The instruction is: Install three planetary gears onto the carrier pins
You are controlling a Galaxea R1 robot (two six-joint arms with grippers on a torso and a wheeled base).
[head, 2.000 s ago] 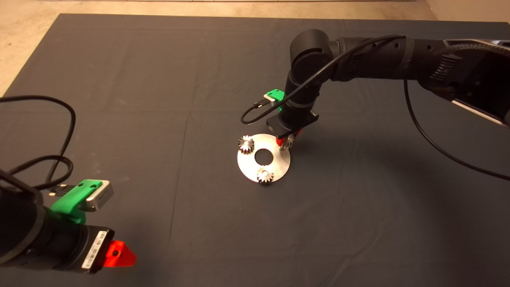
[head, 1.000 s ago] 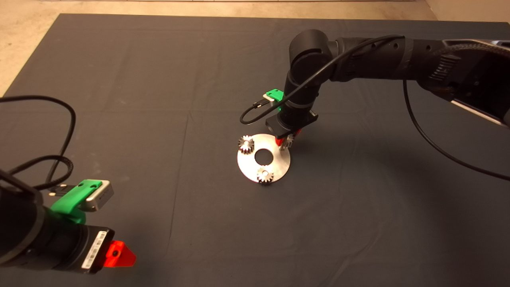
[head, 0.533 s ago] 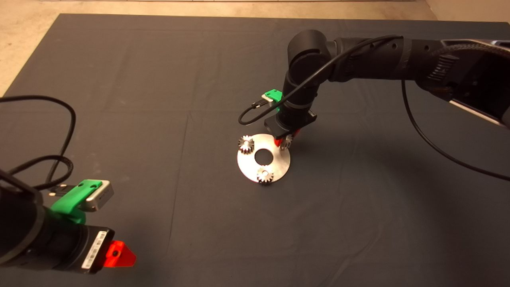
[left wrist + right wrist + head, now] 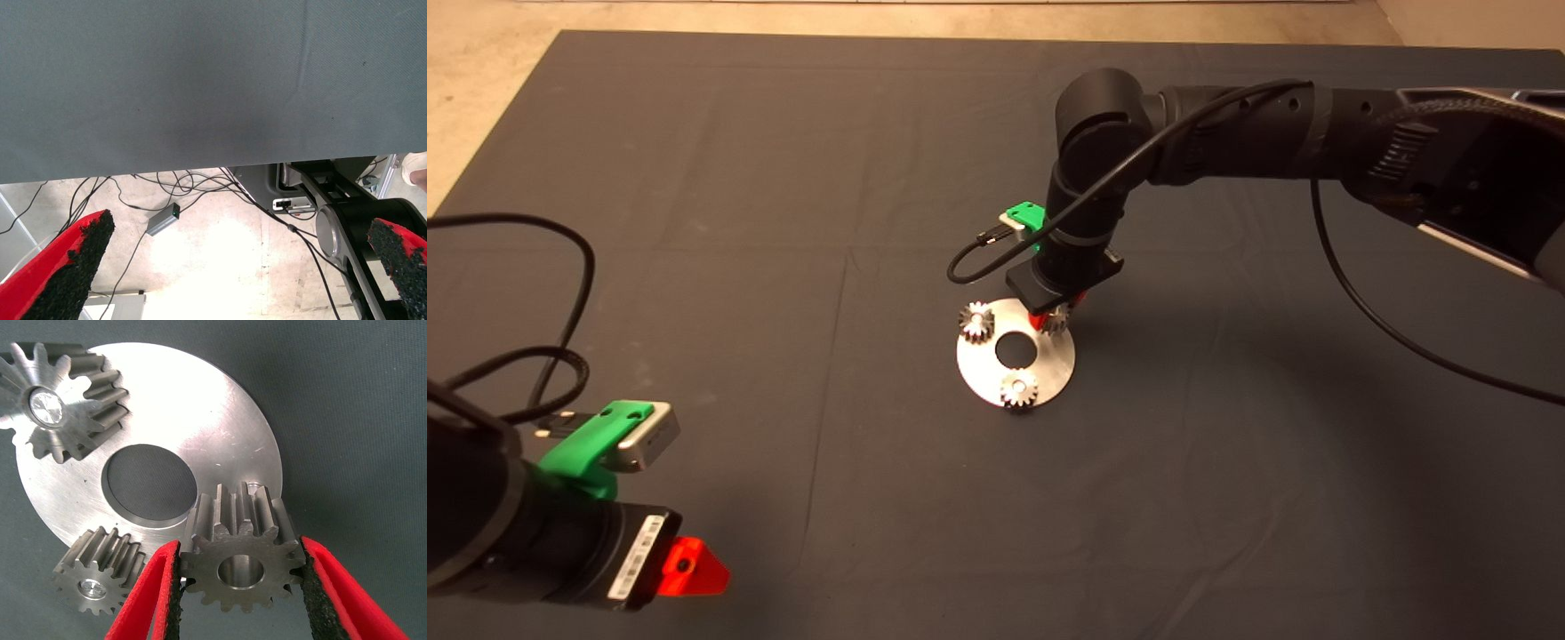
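While the right arm reaches in from the right edge of the head view, its right hand [image 4: 1054, 317] hangs over the upper right rim of the silver carrier disc [image 4: 1049, 364] at the middle of the dark mat [image 4: 783, 222], with a third gear [image 4: 1058, 318] clamped between its red fingers. Two planetary gears already sit on pins — one [image 4: 976, 321] at the disc's upper left, one [image 4: 1018, 389] at its lower edge. At the lower left corner the left hand [image 4: 685, 567] waits, parked.

From the left wrist view, the left hand's fingers [image 4: 67, 273] stand wide apart, nothing between them; beyond the mat's edge lie cables on the floor [image 4: 213, 247].

Seen from the right wrist view, the black pads [image 4: 175, 587] press both sides of the held gear [image 4: 241, 555], whose centre hole is empty. It hovers at the disc's rim, just in front of the bare carrier pin [image 4: 251, 485]. The other two gears [image 4: 61, 401] [image 4: 99, 577] rest seated on the disc [image 4: 200, 420].
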